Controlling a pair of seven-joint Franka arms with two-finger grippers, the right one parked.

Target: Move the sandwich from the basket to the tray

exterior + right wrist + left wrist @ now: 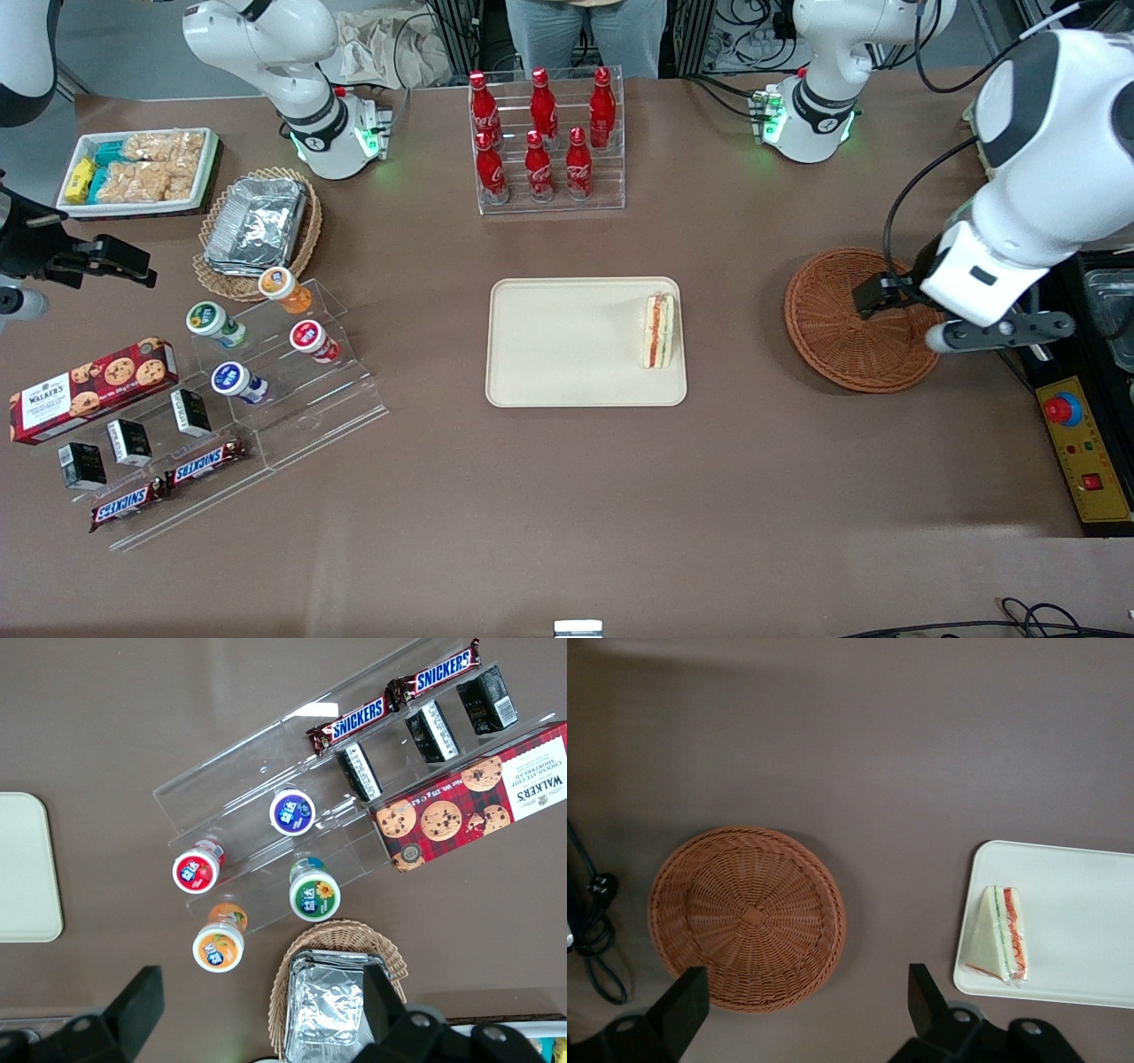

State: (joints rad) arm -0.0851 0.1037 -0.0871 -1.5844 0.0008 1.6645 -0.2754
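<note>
The sandwich, a white bread wedge with red, orange and green filling, lies on the cream tray, close to the tray's edge nearest the basket. The dark reddish-brown wicker basket has nothing in it. My gripper hangs high over the basket's rim, open wide with nothing between its fingers.
A clear rack of red cola bottles stands farther from the front camera than the tray. Toward the parked arm's end are a tan basket with foil containers, a white snack tray and an acrylic stand. A yellow control box sits beside the basket.
</note>
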